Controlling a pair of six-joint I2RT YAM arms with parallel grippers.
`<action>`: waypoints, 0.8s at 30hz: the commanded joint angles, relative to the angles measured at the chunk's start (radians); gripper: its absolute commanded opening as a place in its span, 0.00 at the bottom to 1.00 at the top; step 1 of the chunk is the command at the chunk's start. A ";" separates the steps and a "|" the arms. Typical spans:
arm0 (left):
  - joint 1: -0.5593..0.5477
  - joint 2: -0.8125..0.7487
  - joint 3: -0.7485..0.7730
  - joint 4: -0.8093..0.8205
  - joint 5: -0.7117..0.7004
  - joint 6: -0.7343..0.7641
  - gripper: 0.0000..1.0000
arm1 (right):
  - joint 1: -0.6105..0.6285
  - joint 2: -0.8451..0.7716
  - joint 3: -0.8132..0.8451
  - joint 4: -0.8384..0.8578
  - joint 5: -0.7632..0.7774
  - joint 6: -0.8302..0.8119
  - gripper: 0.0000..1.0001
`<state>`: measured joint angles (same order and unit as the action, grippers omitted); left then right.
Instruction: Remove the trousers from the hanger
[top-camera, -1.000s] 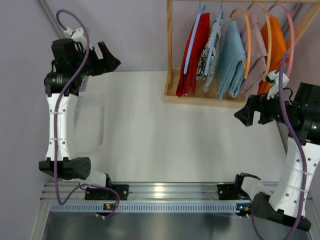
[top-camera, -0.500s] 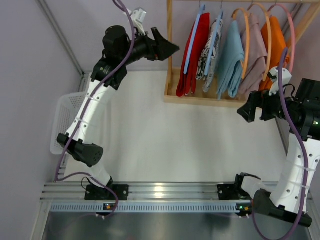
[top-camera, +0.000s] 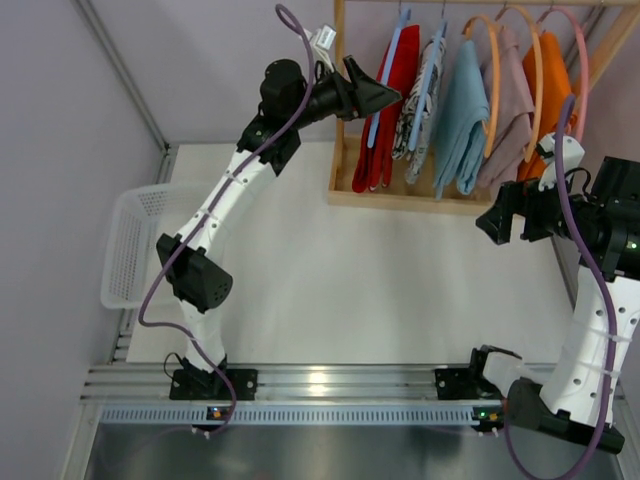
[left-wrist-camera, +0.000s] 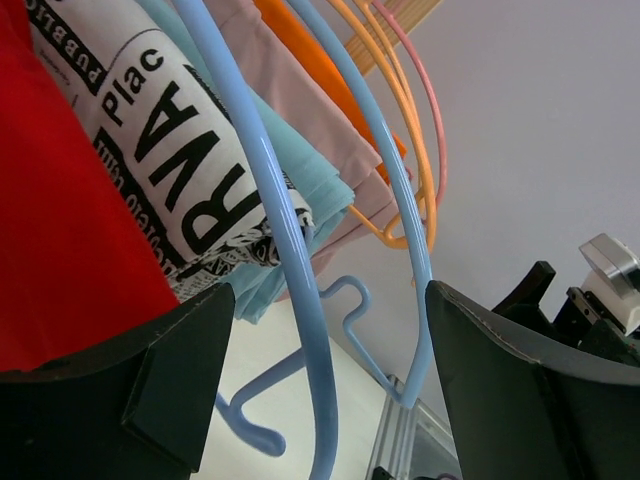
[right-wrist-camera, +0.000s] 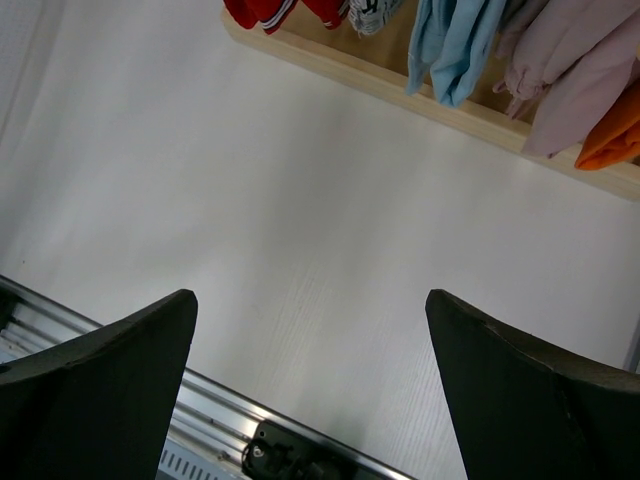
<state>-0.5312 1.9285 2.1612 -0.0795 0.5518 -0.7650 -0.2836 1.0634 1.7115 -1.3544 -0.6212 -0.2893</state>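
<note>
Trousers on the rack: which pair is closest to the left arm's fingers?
The red trousers, at the left end of the rack, beside the left fingers.

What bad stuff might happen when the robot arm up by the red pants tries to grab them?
The open left gripper faces the thin blue hangers, so it might pinch a hanger instead of the red trousers. The clothes hang packed together, so pulling the red pair may drag the printed trousers along too.
</note>
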 joint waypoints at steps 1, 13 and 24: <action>-0.019 0.021 0.071 0.127 0.011 -0.062 0.83 | 0.006 -0.010 0.030 0.006 0.006 0.009 0.99; -0.019 0.133 0.124 0.383 0.063 -0.261 0.70 | 0.004 -0.014 0.000 0.011 0.024 0.006 0.99; -0.019 0.167 0.187 0.434 0.031 -0.321 0.20 | 0.004 -0.020 -0.029 0.034 0.044 0.012 0.99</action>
<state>-0.5507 2.1075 2.2749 0.2054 0.5934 -1.0821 -0.2836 1.0550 1.6848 -1.3533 -0.5842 -0.2848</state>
